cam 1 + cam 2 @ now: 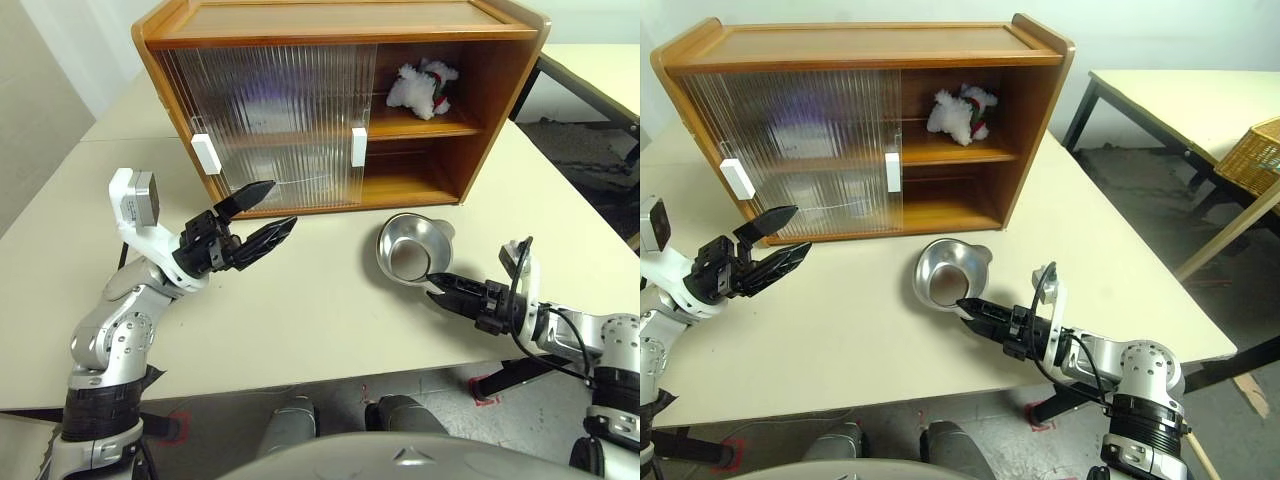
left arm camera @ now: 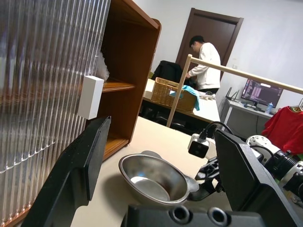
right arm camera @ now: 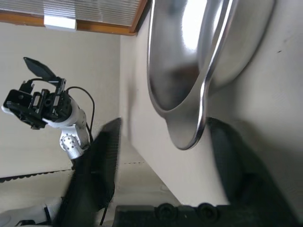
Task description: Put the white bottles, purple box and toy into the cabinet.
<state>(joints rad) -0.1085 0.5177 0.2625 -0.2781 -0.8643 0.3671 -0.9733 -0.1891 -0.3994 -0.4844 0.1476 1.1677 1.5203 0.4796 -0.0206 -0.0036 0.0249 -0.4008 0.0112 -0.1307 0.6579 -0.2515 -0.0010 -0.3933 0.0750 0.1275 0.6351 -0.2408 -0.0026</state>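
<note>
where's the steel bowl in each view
Left eye: bowl right of centre on the table, before the cabinet's open side.
Right eye: bowl at centre, right pincer at its near rim.
Left wrist: bowl low centre, beside the cabinet.
Right wrist: bowl upper middle, rim between the fingers.
Shared landmark: the white door handle, seen in the eye views and the left wrist view.

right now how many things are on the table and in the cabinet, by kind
wooden cabinet: 1
plush toy, on the cabinet's upper shelf: 1
steel bowl, on the table: 1
white door handles: 2
white bottles in sight: 0
purple box in sight: 1
total: 6
</note>
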